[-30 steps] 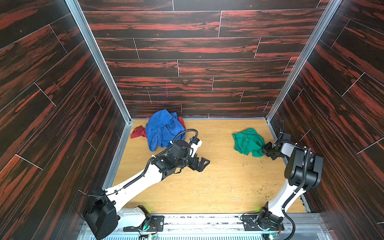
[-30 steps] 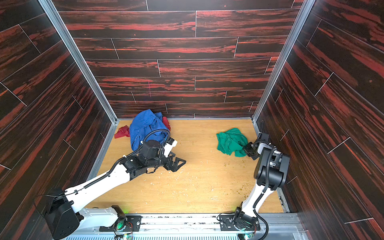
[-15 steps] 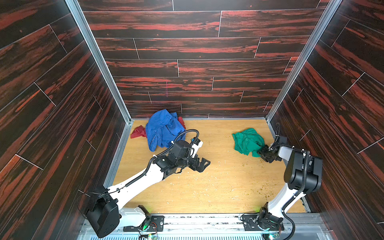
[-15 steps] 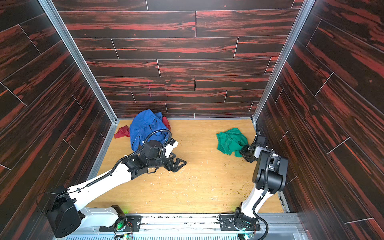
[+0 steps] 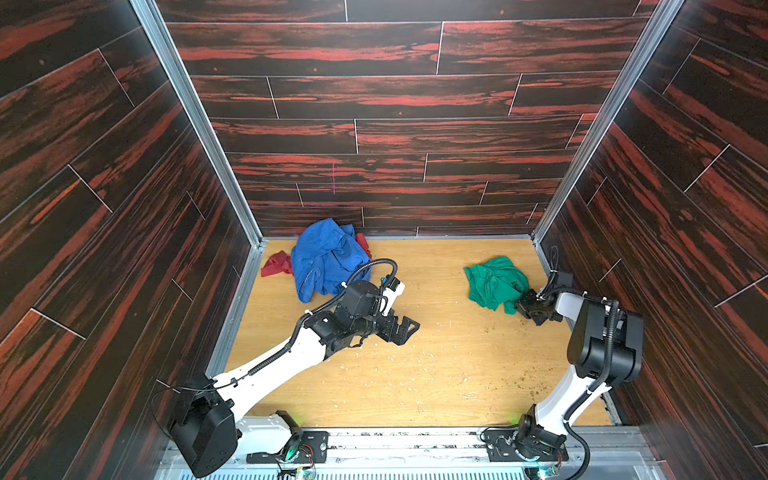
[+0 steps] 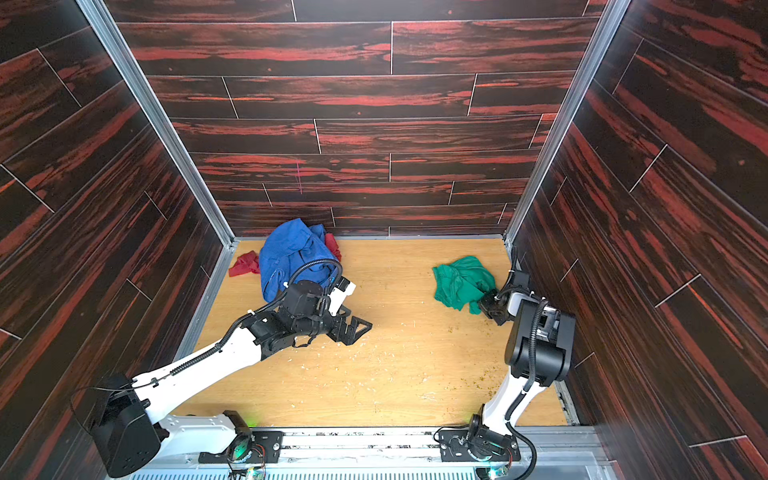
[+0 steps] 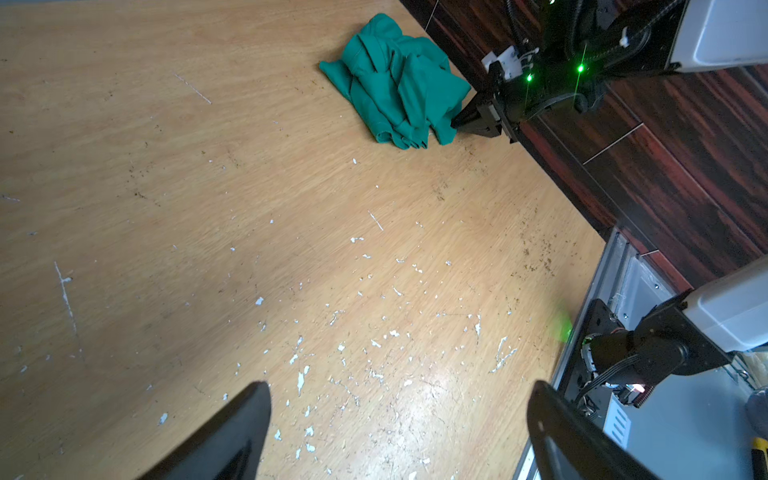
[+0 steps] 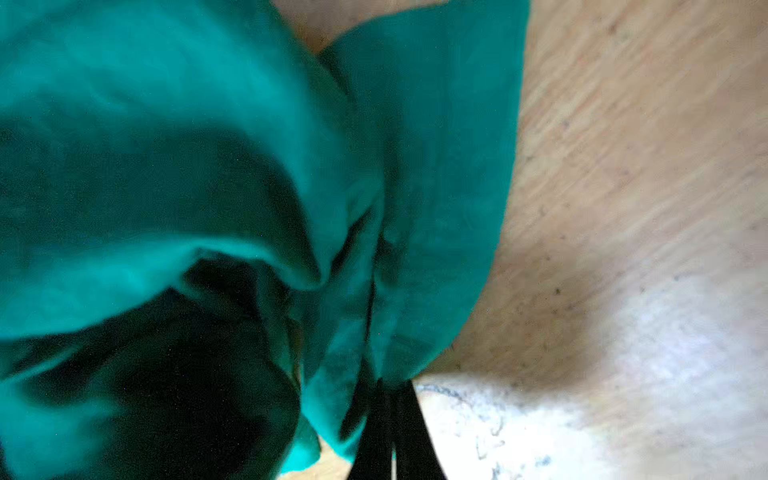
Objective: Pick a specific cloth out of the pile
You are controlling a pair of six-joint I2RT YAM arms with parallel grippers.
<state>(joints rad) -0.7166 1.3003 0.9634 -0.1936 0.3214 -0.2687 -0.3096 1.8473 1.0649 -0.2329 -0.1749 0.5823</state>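
Here one green cloth (image 5: pixel 492 282) lies by the right edge of the bench (image 5: pixel 436 374), a fold pinched by the right gripper (image 5: pixel 520 306). One pile (image 5: pixel 328 262), blue with two red bits, fills the far-left corner. The left gripper (image 5: pixel 405 330) has its jaws spread.

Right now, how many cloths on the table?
3 at least: green cloth right, pinched by right gripper; blue cloth back left; red cloth peeking out both sides of it. More may hide underneath.
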